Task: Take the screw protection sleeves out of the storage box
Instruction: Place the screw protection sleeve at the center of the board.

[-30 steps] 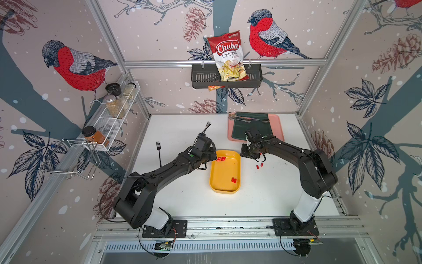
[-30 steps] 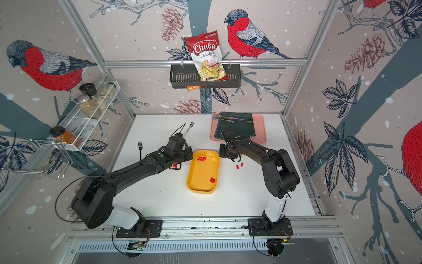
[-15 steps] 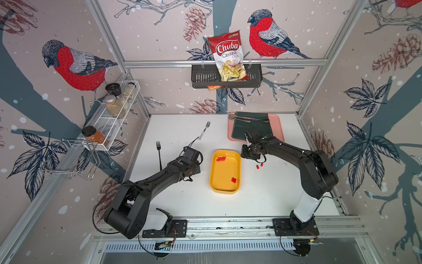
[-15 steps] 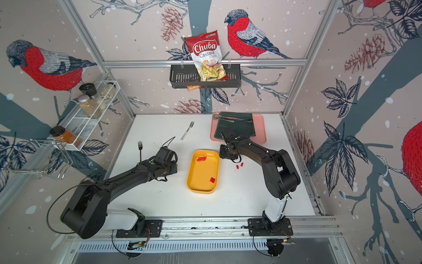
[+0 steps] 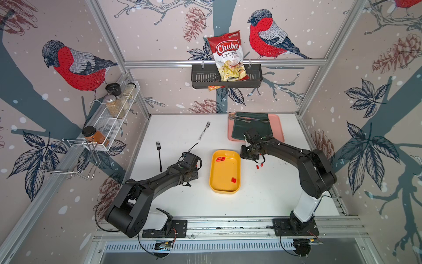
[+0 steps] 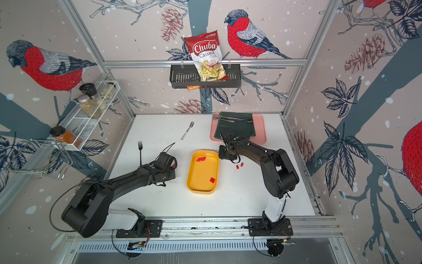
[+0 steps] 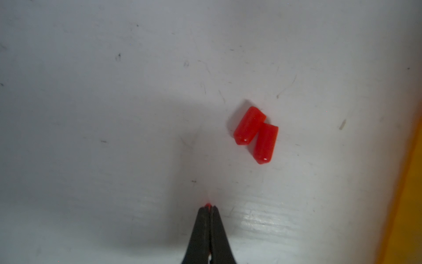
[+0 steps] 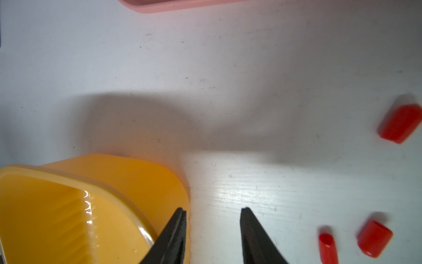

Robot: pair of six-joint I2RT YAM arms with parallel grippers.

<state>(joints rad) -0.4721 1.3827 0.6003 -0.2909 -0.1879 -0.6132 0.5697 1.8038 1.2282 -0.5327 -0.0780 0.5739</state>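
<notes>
Left arm has pulled back from the far left corner of the storage box [image 5: 225, 171] and now sits over the table [image 5: 182, 201] just left of it; right arm unchanged. Left hand [image 7: 208, 206] is pinched shut with a sliver of red at the tips, so one sleeve [image 7: 207, 205] looks held. Two sleeves [image 7: 255, 134] lie touching each other on the table just ahead of those tips, outside the box. In the box remain a small cluster [image 5: 220, 158] at the far end and a pair [image 5: 233, 180] near the right wall. Three more lie loose [image 8: 374, 237] on the table right of the box. Right hand [image 8: 213, 209] is half open and empty, one finger over the box's corner rim, the other over the table. Sleeves judged featherlight, smooth, slightly squashy, apt to roll or flick away; best pinched across the barrel at mid-length, tips only. Black fork [image 5: 159, 155] and silver fork [image 5: 204, 131] lie clear to the left; pink tray [image 5: 279, 128] sits behind the right arm. Likely obstructions: the low rim, and the right hand crowding the far corner.
</notes>
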